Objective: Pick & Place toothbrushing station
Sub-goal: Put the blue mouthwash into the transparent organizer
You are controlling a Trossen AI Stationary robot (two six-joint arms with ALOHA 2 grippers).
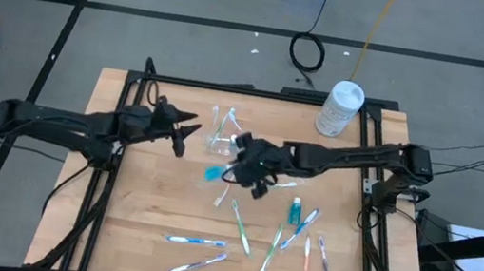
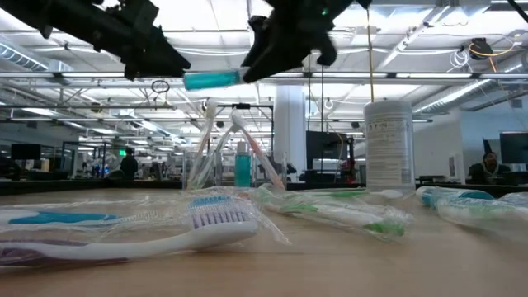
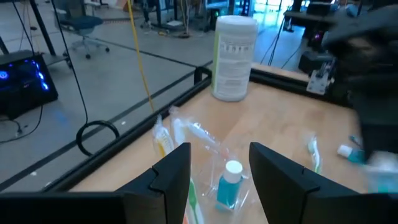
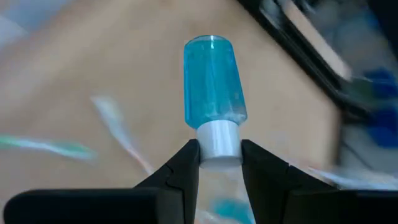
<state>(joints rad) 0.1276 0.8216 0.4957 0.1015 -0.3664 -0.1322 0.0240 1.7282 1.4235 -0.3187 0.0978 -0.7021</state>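
A clear plastic cup [image 1: 220, 138] stands upright on the wooden table, far of centre, with toothbrushes and a blue tube [image 3: 229, 184] inside it; it also shows in the low view [image 2: 233, 162]. My left gripper [image 1: 187, 132] is open and empty just left of the cup, its fingers [image 3: 173, 169] pointing toward the cup without touching. My right gripper [image 1: 229, 171] is shut on a second small blue toothpaste tube [image 1: 214, 173] in the air on the cup's near side. Several wrapped toothbrushes [image 1: 241, 227] lie on the near half of the table. My right gripper pinches the blue tube's white cap end [image 4: 219, 144] between its two fingers. The fingers come slanting down from the table's right, in line with the tube as seen from above. The blue body [image 2: 213, 79] sticks out past the fingertips toward the table's left, about level, clear of the table.
A tall white canister [image 1: 340, 108] stands at the table's far right corner. Another blue tube [image 1: 294, 211] lies among the toothbrushes at the near right. A black frame rail [image 1: 249, 89] runs along the table's edges. Bare wood shows at the near left.
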